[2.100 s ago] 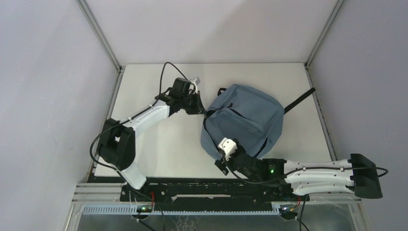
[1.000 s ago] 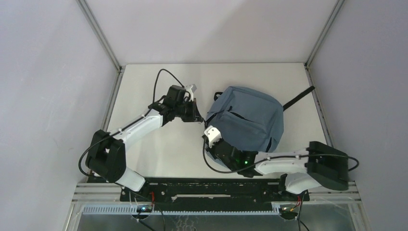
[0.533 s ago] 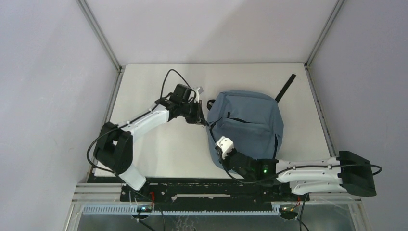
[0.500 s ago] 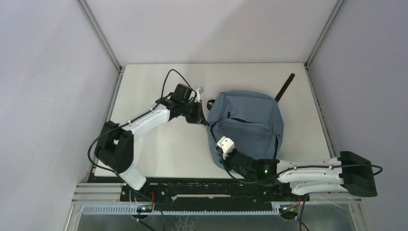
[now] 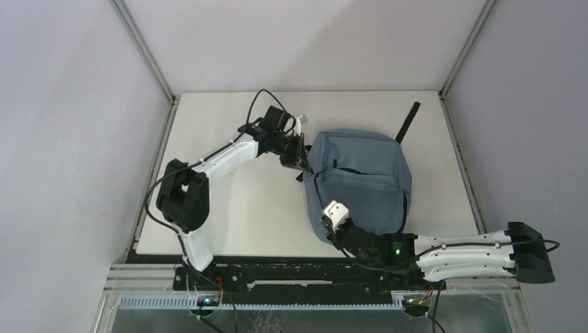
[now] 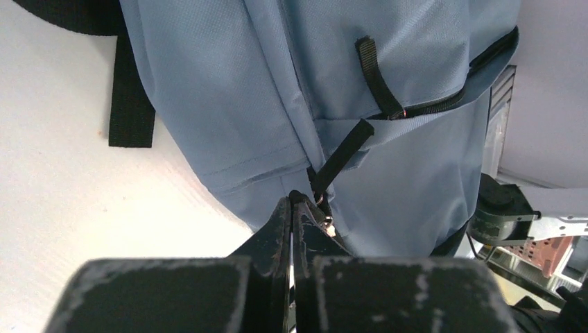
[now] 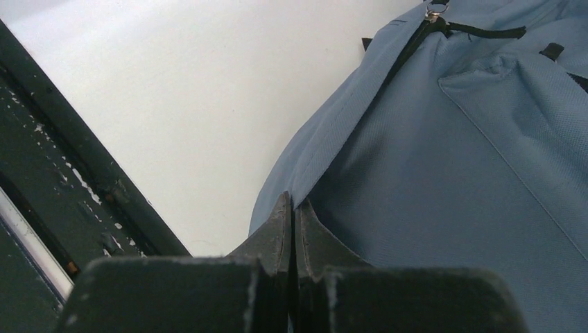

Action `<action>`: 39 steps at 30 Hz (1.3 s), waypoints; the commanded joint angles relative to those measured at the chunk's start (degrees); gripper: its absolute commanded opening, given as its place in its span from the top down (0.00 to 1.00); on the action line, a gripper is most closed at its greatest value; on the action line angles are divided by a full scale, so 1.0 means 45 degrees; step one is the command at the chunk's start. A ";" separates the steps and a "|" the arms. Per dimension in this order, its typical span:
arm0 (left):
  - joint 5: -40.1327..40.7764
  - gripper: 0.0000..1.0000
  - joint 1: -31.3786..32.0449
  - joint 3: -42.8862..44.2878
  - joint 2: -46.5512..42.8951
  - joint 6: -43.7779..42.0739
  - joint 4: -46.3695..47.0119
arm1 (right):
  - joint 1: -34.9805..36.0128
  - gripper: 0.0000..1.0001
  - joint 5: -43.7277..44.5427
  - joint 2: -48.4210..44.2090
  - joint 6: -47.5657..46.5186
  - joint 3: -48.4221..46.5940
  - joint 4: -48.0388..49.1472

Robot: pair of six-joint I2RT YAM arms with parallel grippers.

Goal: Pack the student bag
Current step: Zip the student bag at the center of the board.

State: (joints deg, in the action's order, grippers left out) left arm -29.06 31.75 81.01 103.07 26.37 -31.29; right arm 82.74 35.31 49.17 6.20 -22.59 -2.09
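The student bag (image 5: 367, 173), grey-blue with black zipper lines, lies flat on the white table, right of centre. My left gripper (image 5: 304, 165) is at the bag's far-left corner. In the left wrist view its jaws (image 6: 291, 200) are shut at the bag's (image 6: 229, 90) seam, where a black zipper pull (image 6: 340, 156) with a metal ring runs down into the tips. My right gripper (image 5: 326, 231) is at the bag's near-left edge. In the right wrist view its jaws (image 7: 292, 202) are pinched shut on the edge seam of the bag's fabric (image 7: 451, 152).
A black strap (image 5: 408, 121) trails from the bag toward the back right corner. Another black strap (image 6: 132, 104) lies on the table beside the bag. The dark metal frame rail (image 5: 305, 267) (image 7: 69, 173) runs along the near table edge. Pale walls enclose the table.
The bag has shifted right and settled flatter, its trailing strap swinging toward the back. My left gripper moved right and back with its corner. My right gripper closed on the bag's near-left edge.
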 commanded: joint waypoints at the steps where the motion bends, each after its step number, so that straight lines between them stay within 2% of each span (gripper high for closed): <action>1: 0.1776 1.00 -0.0649 0.2186 0.0432 -0.0303 0.2217 | 0.0928 1.00 -0.1308 -0.0248 0.0264 0.0098 -0.0845; 7: 0.1476 1.00 -0.0678 0.2706 0.0351 -0.0542 0.2171 | 0.1412 1.00 -0.1090 -0.0178 0.0621 0.0098 -0.0945; 15: 0.1327 1.00 -0.0688 0.0559 -0.0504 -0.0711 0.2496 | 0.1337 1.00 -0.0851 -0.0069 0.1023 0.0078 -0.1103; 17: 0.1120 1.00 -0.0688 -0.0065 -0.0614 -0.0526 0.2791 | 0.1254 0.90 -0.0709 0.0024 0.1067 0.0021 -0.1020; 20: 0.0529 0.99 -0.0688 -0.0553 -0.0695 -0.0253 0.3236 | 0.1022 0.54 -0.0645 -0.0057 0.0956 -0.0168 -0.0808; 21: 0.0402 0.94 -0.0683 -0.0538 -0.0726 -0.0203 0.3200 | 0.0892 0.48 -0.0616 -0.0109 0.0934 -0.0294 -0.0757; 23: 0.0480 0.76 -0.0683 -0.0418 -0.0903 -0.0137 0.3020 | 0.0419 0.41 -0.0636 -0.0263 0.0875 -0.0637 -0.0827; 24: 0.0749 0.62 -0.0687 -0.0309 -0.1108 -0.0191 0.2794 | 0.0021 0.39 -0.0698 -0.0384 0.0823 -0.0848 -0.1008; 25: 0.1174 0.53 -0.0688 -0.0239 -0.1478 -0.0298 0.2583 | -0.0404 0.38 -0.0781 -0.0568 0.0739 -0.1109 -0.1163; 27: 0.2106 0.39 -0.0685 -0.0189 -0.2206 -0.0455 0.2235 | -0.1611 0.36 -0.1055 -0.1102 0.0566 -0.1458 -0.1280; 29: 0.3122 0.30 -0.0669 -0.0285 -0.2989 -0.0484 0.2032 | -0.3323 0.33 -0.1733 -0.1774 0.0459 -0.1704 -0.1206; 30: 0.3441 0.28 -0.0668 -0.0415 -0.3371 -0.0420 0.2026 | -0.4116 0.31 -0.2289 -0.2087 0.0544 -0.1817 -0.1146; 33: 0.4092 0.25 -0.0555 -0.1072 -0.4470 0.0080 0.2208 | -0.6566 0.18 -0.3157 -0.2743 0.1389 -0.2004 -0.0997; 35: 0.4545 0.21 -0.0228 -0.1773 -0.5129 0.0296 0.2517 | -0.8353 0.18 -0.3358 -0.2638 0.2392 -0.2162 -0.1042; 39: 0.4494 0.19 0.0830 -0.3237 -0.5817 0.0326 0.2637 | -1.2177 0.21 -0.4383 -0.1106 0.5475 -0.3532 -0.3559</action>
State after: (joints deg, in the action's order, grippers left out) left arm -11.09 31.20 72.73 78.26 26.55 -20.27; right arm 39.72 21.61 38.83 17.17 -33.04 -10.22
